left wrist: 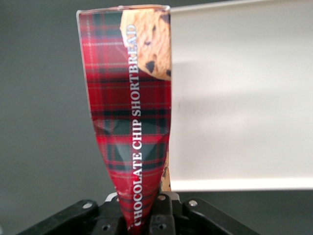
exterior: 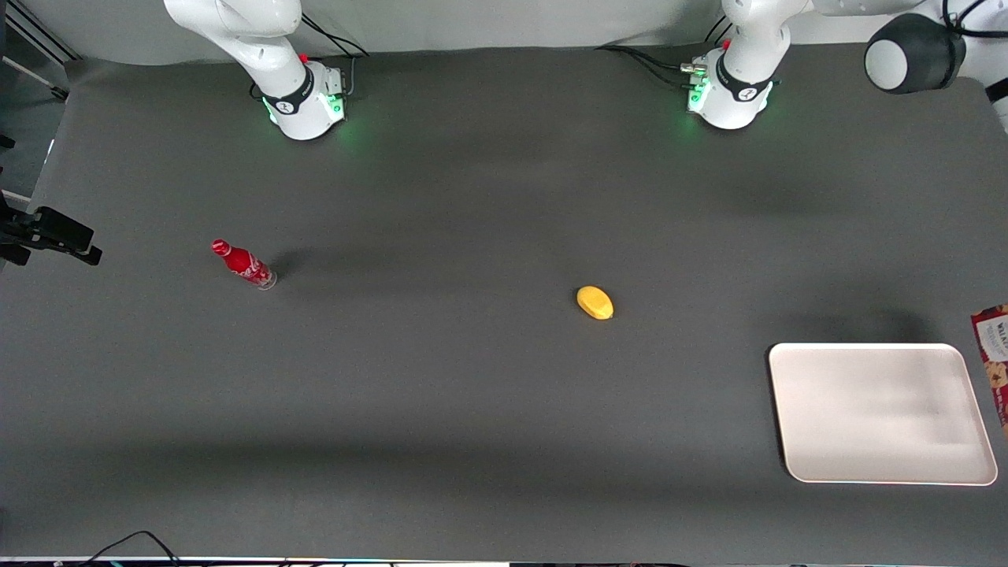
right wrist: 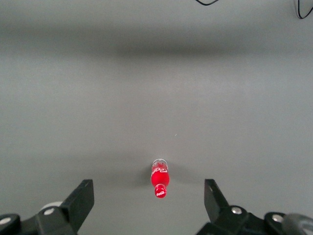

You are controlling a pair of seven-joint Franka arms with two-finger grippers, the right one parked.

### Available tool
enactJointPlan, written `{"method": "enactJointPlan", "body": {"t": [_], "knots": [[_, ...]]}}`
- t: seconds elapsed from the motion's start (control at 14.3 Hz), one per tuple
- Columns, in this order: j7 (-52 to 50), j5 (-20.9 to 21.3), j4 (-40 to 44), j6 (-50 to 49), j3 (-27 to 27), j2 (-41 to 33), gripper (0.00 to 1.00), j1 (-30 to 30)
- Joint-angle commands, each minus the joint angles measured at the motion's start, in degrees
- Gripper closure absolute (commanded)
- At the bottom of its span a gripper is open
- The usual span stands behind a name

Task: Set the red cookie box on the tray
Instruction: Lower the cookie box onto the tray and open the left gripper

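My left gripper (left wrist: pixel 142 215) is shut on one end of the red cookie box (left wrist: pixel 129 112), a dark-red tartan pack printed with chocolate-chip cookies. The box hangs from the fingers beside the edge of the off-white tray (left wrist: pixel 239 98), with dark mat under it. In the front view only part of the box (exterior: pixel 994 362) shows at the picture's edge, beside the tray (exterior: pixel 882 413), at the working arm's end of the table. The gripper itself is out of the front view.
A small red bottle (exterior: pixel 242 264) lies toward the parked arm's end of the table; it also shows in the right wrist view (right wrist: pixel 160 178). A yellow fruit-like object (exterior: pixel 594 302) lies mid-table. The parked arm's black gripper sticks in at the table's edge.
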Motion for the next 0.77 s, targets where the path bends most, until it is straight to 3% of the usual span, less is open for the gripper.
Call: {"method": "enactJointPlan", "body": {"t": [0.0,0.7], "knots": [[0.60,-3.07,5.66,5.14,-0.89,5.45,1.00,0.78],[1.04,-3.43,5.23,14.47,-1.50,11.43,1.00,0.78]]}}
